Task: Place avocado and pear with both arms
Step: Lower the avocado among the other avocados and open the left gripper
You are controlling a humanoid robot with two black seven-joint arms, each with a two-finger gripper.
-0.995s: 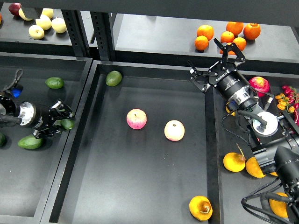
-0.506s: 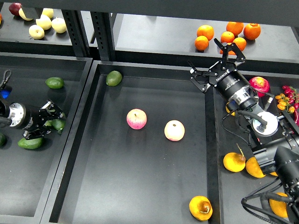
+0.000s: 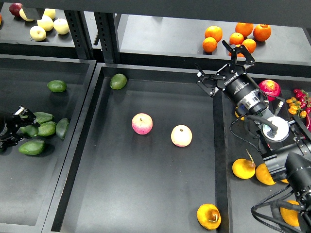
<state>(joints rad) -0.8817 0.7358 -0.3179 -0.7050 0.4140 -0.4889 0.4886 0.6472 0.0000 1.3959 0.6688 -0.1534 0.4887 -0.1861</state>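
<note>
Head view: black trays (image 3: 146,194); right hand (image 3: 224,73) spread open, left hand (image 3: 14,124) unclear.

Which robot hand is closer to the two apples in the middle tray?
Right. The right hand hovers up-right of the apples, while the left hand sits far left by the avocados.

Left gripper (image 3: 17,124) at frame edge, jaws too small to tell.
</note>
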